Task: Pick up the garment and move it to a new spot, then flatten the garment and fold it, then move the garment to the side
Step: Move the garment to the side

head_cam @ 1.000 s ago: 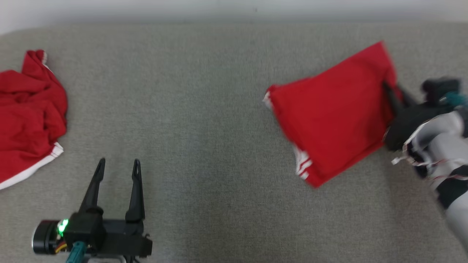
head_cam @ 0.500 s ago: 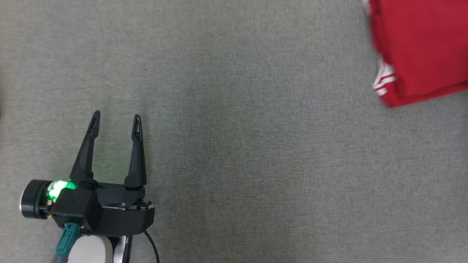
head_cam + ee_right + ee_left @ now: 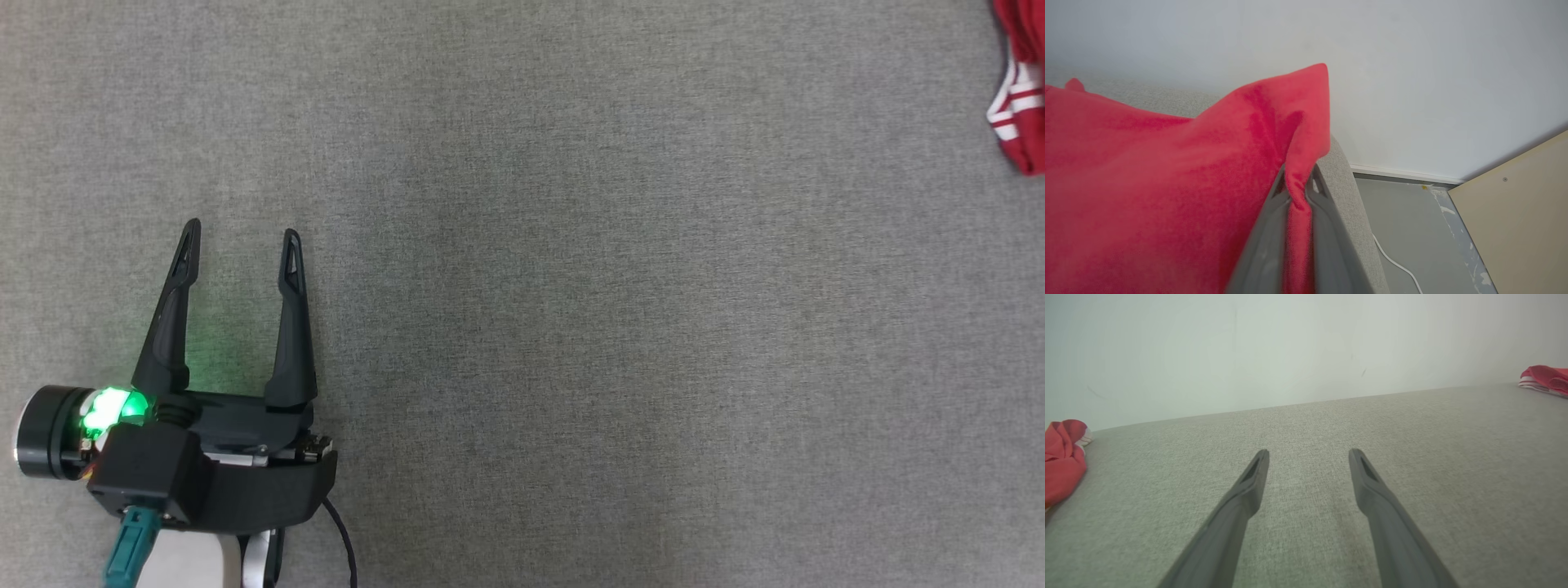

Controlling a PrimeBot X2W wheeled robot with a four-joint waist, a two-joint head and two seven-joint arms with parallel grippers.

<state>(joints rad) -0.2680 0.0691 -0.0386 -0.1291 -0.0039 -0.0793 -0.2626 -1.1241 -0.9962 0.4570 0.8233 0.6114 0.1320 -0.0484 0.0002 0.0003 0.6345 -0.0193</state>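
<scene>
Upholstery under red garment, pale wall.

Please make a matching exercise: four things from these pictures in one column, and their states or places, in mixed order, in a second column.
Things:
1. left gripper
2. right gripper
3. white cable
4. crumpled garment

States or places:
A. lies on the floor
B. shut on the red garment at its edge
C. open and empty
D. lies loose on the grey surface

Pairs: 1-C, 2-B, 3-A, 4-D
</scene>
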